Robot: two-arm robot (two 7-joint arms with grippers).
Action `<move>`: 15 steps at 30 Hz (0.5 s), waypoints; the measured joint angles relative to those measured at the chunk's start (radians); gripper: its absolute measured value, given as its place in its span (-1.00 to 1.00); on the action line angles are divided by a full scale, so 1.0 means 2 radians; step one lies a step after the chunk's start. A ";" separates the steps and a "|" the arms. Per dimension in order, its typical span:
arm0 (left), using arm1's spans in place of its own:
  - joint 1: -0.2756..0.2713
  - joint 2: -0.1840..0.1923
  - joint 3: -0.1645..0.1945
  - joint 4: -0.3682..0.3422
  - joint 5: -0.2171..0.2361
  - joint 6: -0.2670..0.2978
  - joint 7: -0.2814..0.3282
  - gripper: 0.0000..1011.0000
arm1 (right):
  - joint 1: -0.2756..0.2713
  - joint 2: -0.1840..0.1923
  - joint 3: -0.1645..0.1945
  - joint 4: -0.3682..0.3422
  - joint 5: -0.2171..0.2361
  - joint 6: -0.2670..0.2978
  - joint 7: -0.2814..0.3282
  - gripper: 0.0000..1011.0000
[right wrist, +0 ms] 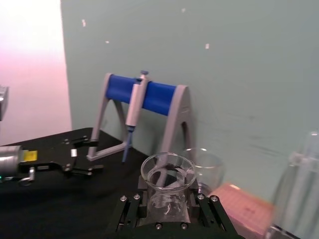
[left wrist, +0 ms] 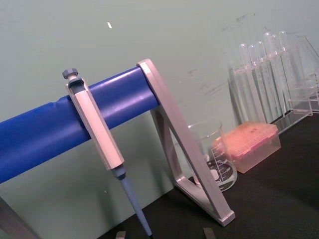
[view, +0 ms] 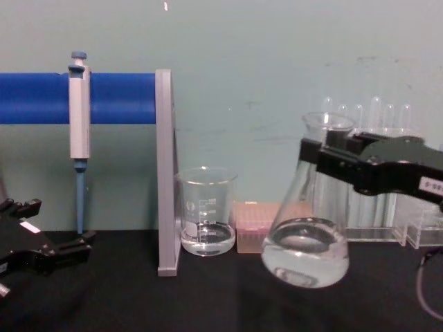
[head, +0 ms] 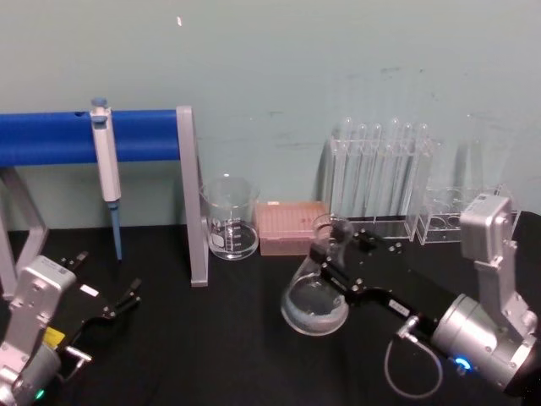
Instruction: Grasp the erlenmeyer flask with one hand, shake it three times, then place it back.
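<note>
Nearest the robot, the left gripper (head: pixel 103 298) lay parked low at the left over the black table (head: pixel 211 355), fingers spread, holding nothing, well apart from the glassware.

To the right, the right gripper (head: pixel 336 254) reached in from the lower right. Its jaws were pinched on the neck of the erlenmeyer flask (head: pixel 314 304), just under the flared rim. In the chest view the flask (view: pixel 304 256) hung clear of the table, its base tipped and a shallow pool of clear liquid lying in the bottom. The right wrist view looked straight down the flask's open mouth (right wrist: pixel 167 172), with the fingers on either side of the neck.

Behind it, a glass beaker (head: pixel 230 222) with a little liquid stood beside a pink pipette-tip box (head: pixel 290 227). A clear rack of test tubes (head: pixel 380 173) stood farther right. A pipette (head: pixel 106 156) hung on the blue-barred stand (head: pixel 51 137) against the green wall.

Judgement: grasp and lift done, shaking step in hand; how many shakes were done cannot be told. The next move calls for a firm pinch through the swings, short strokes to keep the liquid in, then levelling the base and setting it down on bare table, clear of the beaker and the tip box.
</note>
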 joint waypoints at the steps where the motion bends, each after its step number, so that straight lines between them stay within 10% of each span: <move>1: 0.000 0.000 0.000 0.000 0.000 0.000 0.000 0.98 | 0.001 0.000 -0.002 0.001 0.000 0.000 0.001 -0.11; 15: 0.000 0.000 0.000 0.000 0.000 0.000 0.000 0.98 | 0.027 -0.007 -0.046 0.030 0.000 0.004 0.019 -0.11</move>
